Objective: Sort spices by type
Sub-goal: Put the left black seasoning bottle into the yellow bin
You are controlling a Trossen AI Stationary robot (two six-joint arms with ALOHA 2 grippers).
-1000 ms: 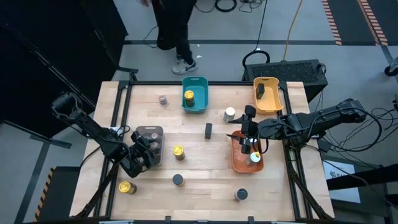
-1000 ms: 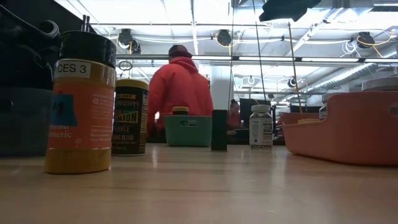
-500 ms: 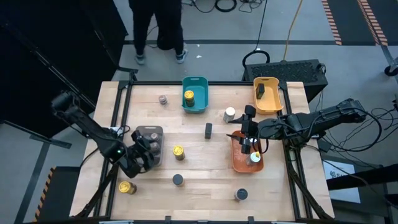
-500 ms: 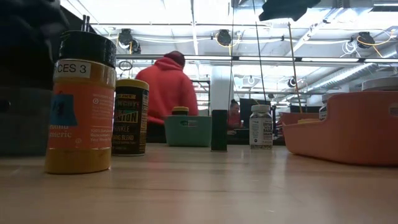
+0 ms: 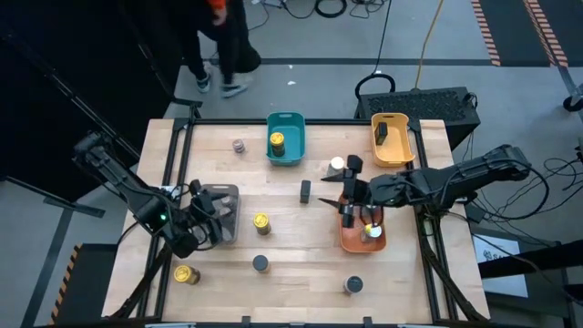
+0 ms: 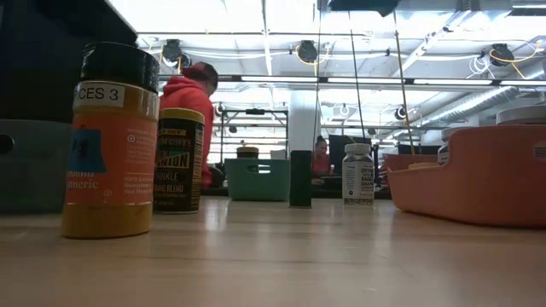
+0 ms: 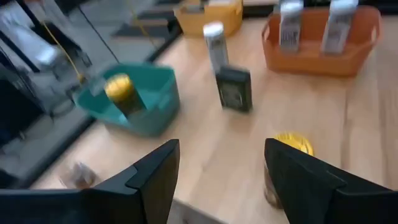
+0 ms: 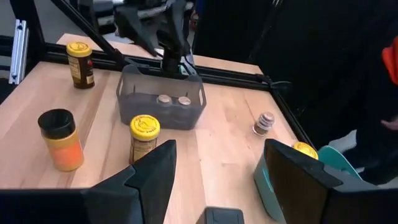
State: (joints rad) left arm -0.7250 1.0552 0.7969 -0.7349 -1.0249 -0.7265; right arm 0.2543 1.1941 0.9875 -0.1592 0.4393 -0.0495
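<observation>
Your table (image 5: 301,255) is pale wood planks with a dark metal frame. Four rectangular plastic trays with rounded corners: teal tray (image 5: 293,150), yellow tray (image 5: 398,151), orange tray (image 5: 352,239), grey translucent tray (image 5: 219,193).

Spices, mostly small cylinders. Yellow tops, three: one jar in the teal tray (image 5: 277,142), one jar just beside the grey tray (image 5: 261,223), one jar near the front left corner (image 5: 186,274). Grey-brown tops: two in the grey tray (image 8: 172,99), one jar loose by the back edge (image 5: 239,146). White tops: one jar between the teal and yellow trays (image 5: 337,166), and two show in the orange tray (image 7: 310,25) from the left wrist view. Black-lidded round jars, two, near the front edge: one jar (image 5: 260,263) and another jar (image 5: 352,285). Slim black: one box-like tin mid-table (image 5: 305,190), one dark item in the yellow tray (image 5: 382,132).

Your left gripper (image 5: 202,221) sits over the grey tray, fingers spread, nothing between them. Your right gripper (image 5: 351,206) hangs over the orange tray's back end, fingers parted, nothing held.

A person (image 5: 219,41) walks behind the table.
</observation>
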